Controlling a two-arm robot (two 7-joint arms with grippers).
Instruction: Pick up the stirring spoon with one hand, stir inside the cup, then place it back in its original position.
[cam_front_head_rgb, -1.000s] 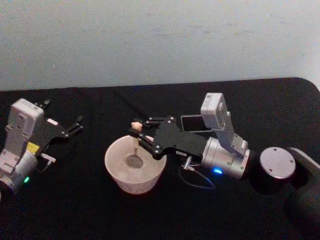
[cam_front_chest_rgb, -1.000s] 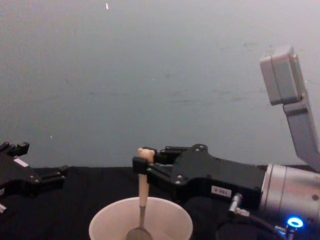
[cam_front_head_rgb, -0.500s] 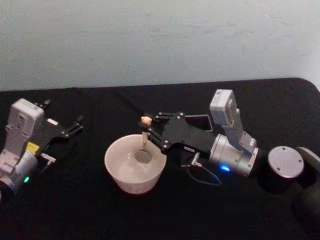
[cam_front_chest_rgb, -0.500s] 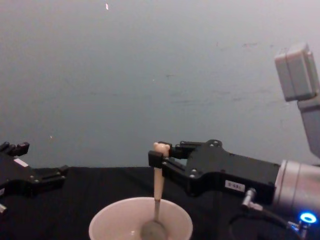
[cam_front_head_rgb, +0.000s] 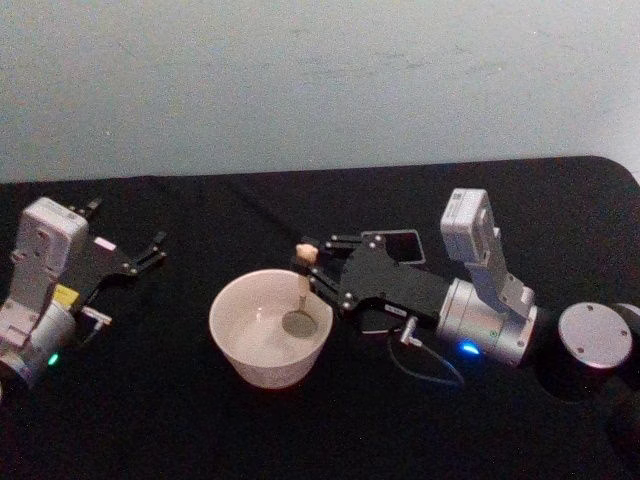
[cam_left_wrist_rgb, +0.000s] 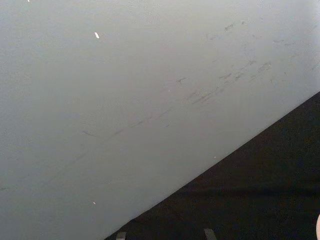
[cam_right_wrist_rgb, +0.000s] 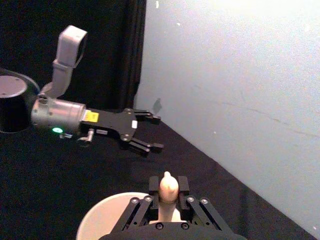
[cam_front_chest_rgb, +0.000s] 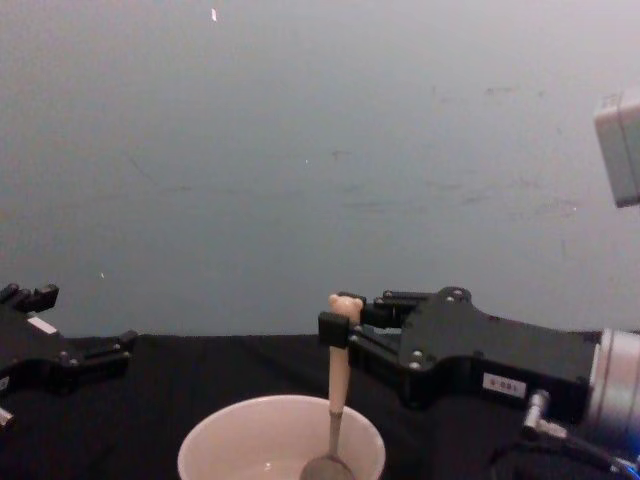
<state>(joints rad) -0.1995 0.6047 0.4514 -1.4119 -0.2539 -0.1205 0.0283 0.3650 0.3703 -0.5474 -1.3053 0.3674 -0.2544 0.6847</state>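
Left end effector (cam_front_head_rgb: 152, 252): parked left above the black desk (cam_front_head_rgb: 150, 420), fingers spread, empty. Wide cream-white round cup (cam_front_head_rgb: 262, 362): contains the bowl of the slim bear-topped beige spoon (cam_front_head_rgb: 301, 282), upright. Right end effector (cam_front_head_rgb: 318, 266): clamped on its handle. Stirring judged under way; return to the dark grey square holder (cam_front_head_rgb: 397, 244) outstanding.

Head looks down, chest level, sharing cup (cam_front_head_rgb: 262, 362)

We log a black table (cam_front_head_rgb: 180, 420) with a matte surface running across the foreground. A pale grey-blue wall (cam_front_head_rgb: 320, 80) meets its far edge. We see faint scuffs (cam_left_wrist_rgb: 215, 92) on the wall.
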